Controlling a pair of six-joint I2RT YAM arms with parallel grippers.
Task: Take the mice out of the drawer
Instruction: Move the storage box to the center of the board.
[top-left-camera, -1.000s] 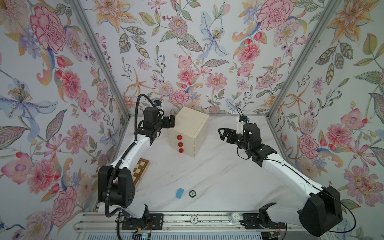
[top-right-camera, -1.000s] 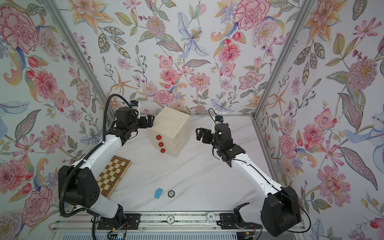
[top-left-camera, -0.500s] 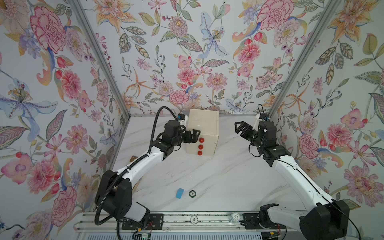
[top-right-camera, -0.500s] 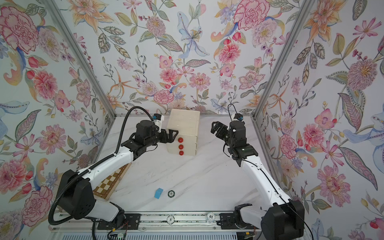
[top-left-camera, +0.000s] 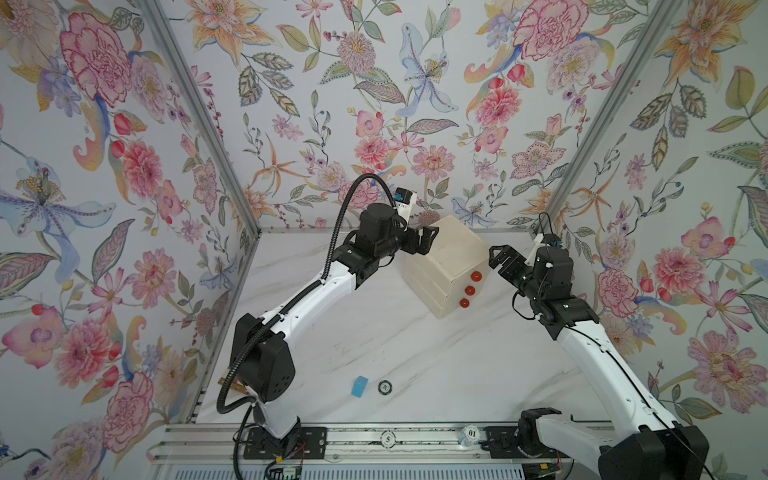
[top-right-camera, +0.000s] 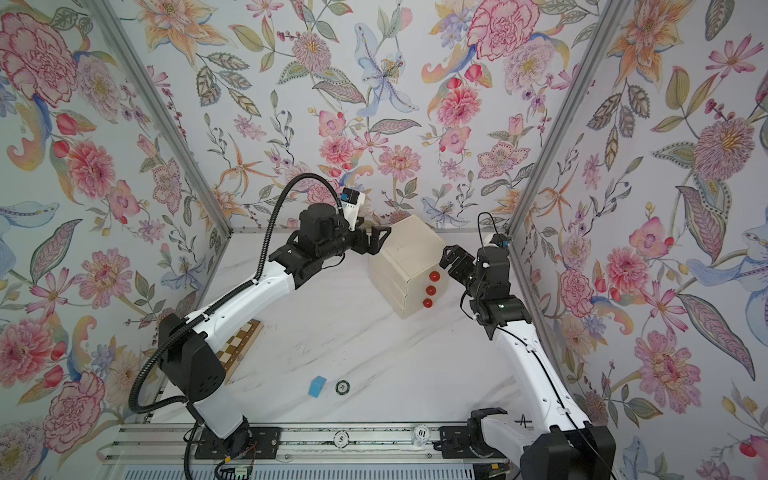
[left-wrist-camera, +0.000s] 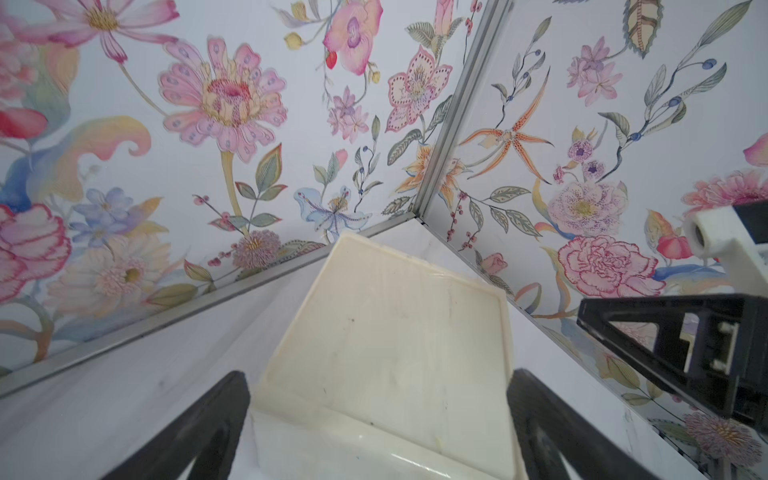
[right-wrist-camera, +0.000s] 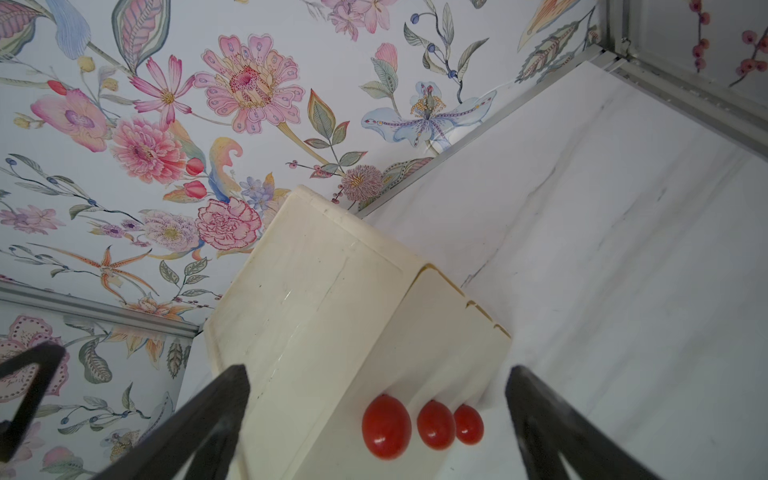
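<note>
Starting back by the arm bases, well behind both grippers: small glossy blue block (top-left-camera: 360, 386) and a round black-and-white chip (top-left-camera: 385, 387), side by side on the white marble-look table (top-left-camera: 415, 353). Checkered wooden chessboard (top-right-camera: 241, 343) too, half tucked under the left arm (top-left-camera: 316, 299), also well behind.

Further in, right at the grippers, a boxy cream drawer cabinet (top-left-camera: 449, 257). Smooth, a bit scuffed, shallow raised rim round the top. Three drawer fronts (right-wrist-camera: 449, 345) all flush shut, each with a shiny red egg-shaped knob, knobs (right-wrist-camera: 435, 424) lined up in a row.

At its rear top corner, left gripper (top-left-camera: 428, 241), black jaws spread wide by the lid edge; can't tell if actually touching. On the knob side, right gripper (top-left-camera: 496, 257), just off the top knob, jaws wide apart, holding nothing.

No sign of the mice in any view, so can't say where.

Beyond both grippers, flat floral wallpaper (top-left-camera: 374, 104) and dull aluminium corner strips (top-left-camera: 582, 145).
</note>
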